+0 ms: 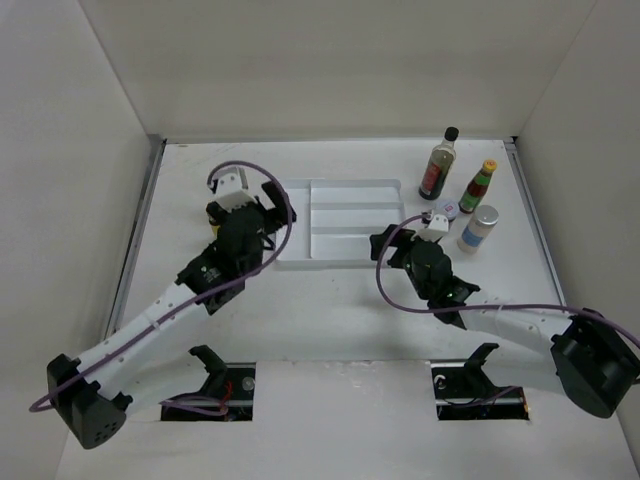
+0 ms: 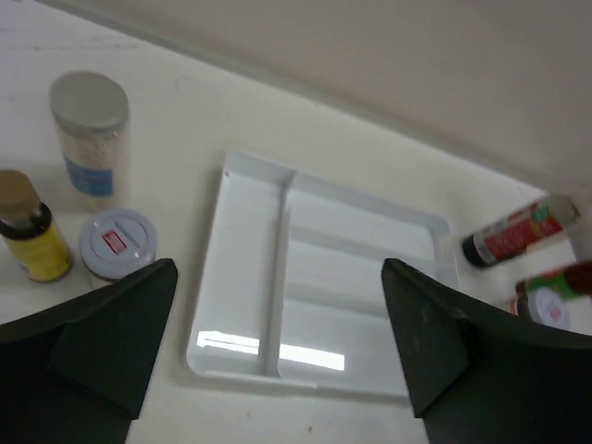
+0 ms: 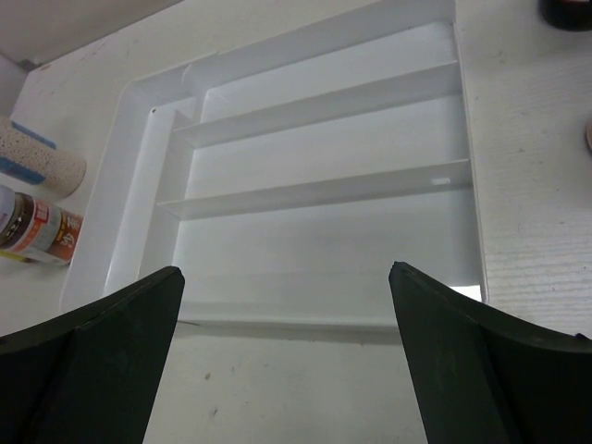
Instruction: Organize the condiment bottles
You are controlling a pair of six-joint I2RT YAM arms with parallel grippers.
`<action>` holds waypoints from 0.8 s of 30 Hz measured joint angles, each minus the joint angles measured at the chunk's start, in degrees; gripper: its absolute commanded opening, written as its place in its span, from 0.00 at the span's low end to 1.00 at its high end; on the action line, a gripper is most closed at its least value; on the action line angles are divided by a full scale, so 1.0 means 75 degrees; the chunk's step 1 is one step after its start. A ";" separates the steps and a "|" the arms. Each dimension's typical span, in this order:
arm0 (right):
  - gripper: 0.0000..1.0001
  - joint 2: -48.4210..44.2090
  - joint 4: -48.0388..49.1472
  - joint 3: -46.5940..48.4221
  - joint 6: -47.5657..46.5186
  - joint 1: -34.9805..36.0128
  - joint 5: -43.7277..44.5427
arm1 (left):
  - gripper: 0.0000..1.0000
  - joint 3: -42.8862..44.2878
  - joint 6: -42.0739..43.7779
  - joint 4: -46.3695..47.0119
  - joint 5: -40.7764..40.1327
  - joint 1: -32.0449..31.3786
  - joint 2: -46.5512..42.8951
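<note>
In the top view the condiment bottles stand right of the white tray [image 1: 345,215]: a tall dark bottle [image 1: 437,165], a green yellow-capped bottle [image 1: 477,187], a silver-capped shaker [image 1: 478,228] and a short jar [image 1: 447,210]. My left gripper [image 1: 243,205] hangs open at the tray's left side. My right gripper [image 1: 402,235] is open at its right side. In the left wrist view the open gripper [image 2: 277,268] frames the tray. A shaker [image 2: 90,134], a tiny yellow bottle [image 2: 28,236] and a white-lidded jar [image 2: 117,242] sit to its left. The right gripper [image 3: 285,268] holds nothing.
The tray [image 2: 245,365] [image 3: 129,166] has one long compartment and three short ones, all bare. Red-labelled bottles [image 2: 518,231] show at the right of the left wrist view. A shaker [image 3: 37,157] and a red-labelled bottle [image 3: 37,231] lie left in the right wrist view. White walls enclose the table.
</note>
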 measured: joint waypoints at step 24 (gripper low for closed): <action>0.78 0.0956 0.0029 0.1265 -0.0289 0.0306 -0.1431 | 0.84 0.3643 0.0933 -0.1154 0.1037 0.4106 0.4768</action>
